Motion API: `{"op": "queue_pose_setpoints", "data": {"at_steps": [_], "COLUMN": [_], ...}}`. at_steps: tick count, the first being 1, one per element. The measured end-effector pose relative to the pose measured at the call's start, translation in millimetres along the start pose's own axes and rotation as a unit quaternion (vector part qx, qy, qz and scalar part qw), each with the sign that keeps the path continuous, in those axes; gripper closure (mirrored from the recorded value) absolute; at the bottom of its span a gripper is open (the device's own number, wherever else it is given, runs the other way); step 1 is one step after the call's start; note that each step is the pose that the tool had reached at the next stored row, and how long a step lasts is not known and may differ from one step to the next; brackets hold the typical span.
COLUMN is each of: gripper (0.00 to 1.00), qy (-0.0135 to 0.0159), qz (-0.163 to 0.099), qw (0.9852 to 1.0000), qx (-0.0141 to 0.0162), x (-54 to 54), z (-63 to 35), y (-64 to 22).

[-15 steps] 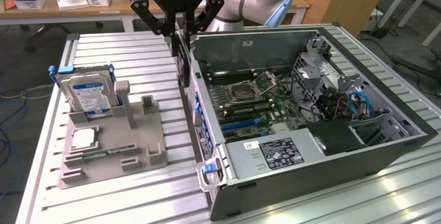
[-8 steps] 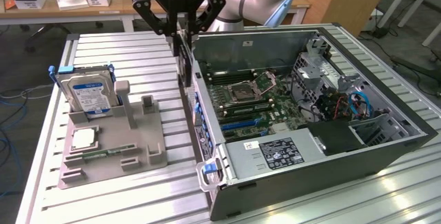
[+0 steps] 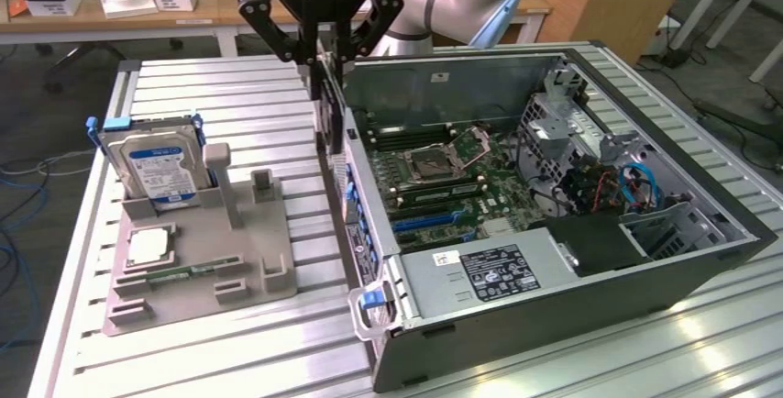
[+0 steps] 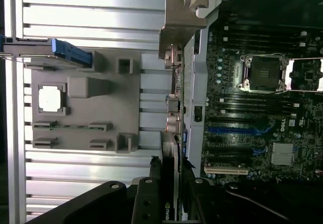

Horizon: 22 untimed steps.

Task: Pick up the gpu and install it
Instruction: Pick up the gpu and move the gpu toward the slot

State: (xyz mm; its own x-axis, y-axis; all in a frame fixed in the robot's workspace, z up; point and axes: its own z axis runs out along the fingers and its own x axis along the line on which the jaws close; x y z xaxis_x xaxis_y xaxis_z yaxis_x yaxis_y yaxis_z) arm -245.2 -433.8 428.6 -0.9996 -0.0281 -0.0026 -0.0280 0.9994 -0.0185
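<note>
Claw [image 3: 325, 57] and graphics card [image 3: 328, 105] sit at the upper middle of the exterior frame. We see the two black fingers [image 3: 293, 45] pinched in on the card from both sides, so the claw is narrowed onto it and holding it. The card hangs upright and edge-on to this camera, a thin dark strip running down from the fingertips. Its lower end is level with the top edge of the open computer case [image 3: 685, 260], along the case wall on the exterior view's left. We cannot tell whether the card touches that wall.

In the wrist view the claw [image 4: 171, 166] grips the graphics card [image 4: 174, 105] at one end. The silver bracket [image 4: 179, 32] is at the other end. Here the card lies along the case wall, between the grey holder [image 4: 126, 108] and the green motherboard [image 4: 242, 113].

At the lower left of the exterior frame we see the grey holder [image 3: 263, 270] on the slatted metal table [image 3: 245, 95]. A hard drive [image 3: 153, 169] with a blue label stands upright in it. A silver chip [image 3: 147, 247] lies flat nearer the camera. Inside the case, the motherboard [image 3: 453, 187] fills the middle, and a grey power supply [image 3: 483, 270] sits at the near end.
</note>
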Motion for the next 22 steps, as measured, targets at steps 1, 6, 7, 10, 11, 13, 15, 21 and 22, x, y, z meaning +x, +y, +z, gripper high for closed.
{"op": "queue_pose_setpoints", "data": {"at_steps": [1,6,7,10,11,13,15,21,22], "gripper": [0.74,0.74,0.74,0.74,0.74,0.74,0.74,0.74,0.74], "qy": [0.0000,0.0000,0.0000,0.0000,0.0000,0.0000,0.0001,0.0000,0.0000], "qz": [0.000,0.000,0.000,0.000,0.000,0.000,0.000,0.000,0.000], "qw": [1.0000,1.0000,1.0000,1.0000,1.0000,1.0000,1.0000,1.0000,1.0000], "qx": [0.0000,0.0000,0.0000,0.0000,0.0000,0.0000,0.0000,0.0000,0.0000], "x": [-0.3,-2.1,-2.6,-4.3,-5.0,-6.4,-7.7,-12.3,-13.1], "z": [0.0,0.0,0.0,0.0,0.0,0.0,0.0,0.0,0.0], "y": [0.0,0.0,-0.1,-0.1,-0.1,-0.2,-0.2,-0.3,-0.4]}}
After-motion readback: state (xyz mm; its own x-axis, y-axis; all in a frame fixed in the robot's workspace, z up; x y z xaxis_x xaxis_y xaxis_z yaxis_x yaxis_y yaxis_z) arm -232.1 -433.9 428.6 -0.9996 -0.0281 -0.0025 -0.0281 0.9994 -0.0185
